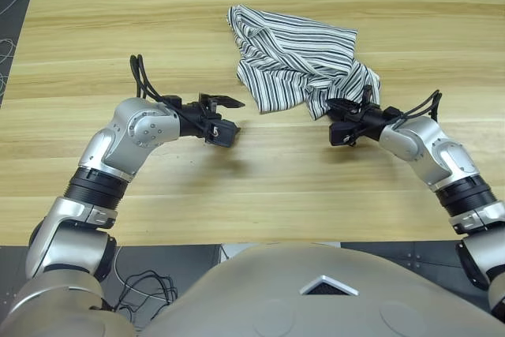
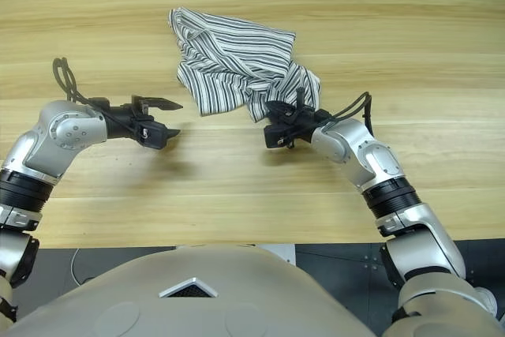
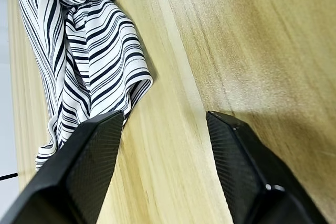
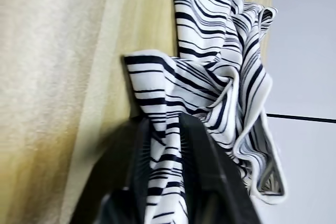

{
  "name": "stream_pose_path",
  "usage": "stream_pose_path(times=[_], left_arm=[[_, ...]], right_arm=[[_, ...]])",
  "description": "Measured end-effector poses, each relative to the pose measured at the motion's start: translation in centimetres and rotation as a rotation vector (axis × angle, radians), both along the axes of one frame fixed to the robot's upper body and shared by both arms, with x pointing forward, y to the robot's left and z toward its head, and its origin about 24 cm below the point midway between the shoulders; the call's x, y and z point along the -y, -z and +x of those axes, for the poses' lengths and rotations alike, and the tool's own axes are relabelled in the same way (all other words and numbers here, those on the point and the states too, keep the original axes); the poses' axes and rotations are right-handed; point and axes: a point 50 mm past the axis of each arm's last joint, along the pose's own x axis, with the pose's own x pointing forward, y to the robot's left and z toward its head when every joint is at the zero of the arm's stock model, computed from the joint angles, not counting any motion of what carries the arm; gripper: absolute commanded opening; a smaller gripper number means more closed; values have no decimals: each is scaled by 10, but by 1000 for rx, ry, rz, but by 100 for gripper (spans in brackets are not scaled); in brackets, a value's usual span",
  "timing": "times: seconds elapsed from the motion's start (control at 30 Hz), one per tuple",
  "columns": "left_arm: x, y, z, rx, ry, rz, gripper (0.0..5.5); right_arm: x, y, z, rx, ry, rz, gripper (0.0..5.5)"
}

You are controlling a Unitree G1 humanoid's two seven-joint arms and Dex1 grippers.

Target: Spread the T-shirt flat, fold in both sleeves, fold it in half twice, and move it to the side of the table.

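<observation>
A black-and-white striped T-shirt (image 1: 292, 57) lies crumpled in a heap on the wooden table (image 1: 118, 21), a little right of the middle. My right gripper (image 1: 341, 116) is at the heap's near right corner, shut on a fold of the striped T-shirt (image 4: 163, 156). My left gripper (image 1: 229, 116) hovers open just left of the heap's near edge, with nothing between its fingers (image 3: 89, 161); the T-shirt's near edge (image 3: 100, 66) lies just beyond their tips.
Bare wood stretches on all sides of the heap, widest on the left and in front. The table's near edge (image 1: 260, 241) runs just before my body, and its left edge (image 1: 17, 37) drops to a dark floor.
</observation>
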Motion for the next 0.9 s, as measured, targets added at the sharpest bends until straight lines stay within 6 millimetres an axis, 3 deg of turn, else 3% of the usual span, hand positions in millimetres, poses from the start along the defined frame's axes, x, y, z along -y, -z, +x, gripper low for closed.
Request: stream_pose_path(times=[0.43,0.5,0.6,0.7,0.8,0.9], left_arm=[[-1,1,-1,-5,-4,-1,291],[-1,1,-1,-5,-4,0,291],[-1,1,-1,-5,-4,0,291],[-1,2,-1,-8,-8,0,291],[0,3,1,-11,-9,-4,291],[-2,5,4,-18,-21,-4,291]], right_arm=[[9,0,7,-17,-16,-5,13],[11,-1,5,-93,-7,43,13],[10,-9,-7,-362,-3,213,13],[-5,-46,-11,-552,-57,413,13],[-26,-98,-4,-563,-180,490,13],[-35,-108,-3,-616,-204,501,13]])
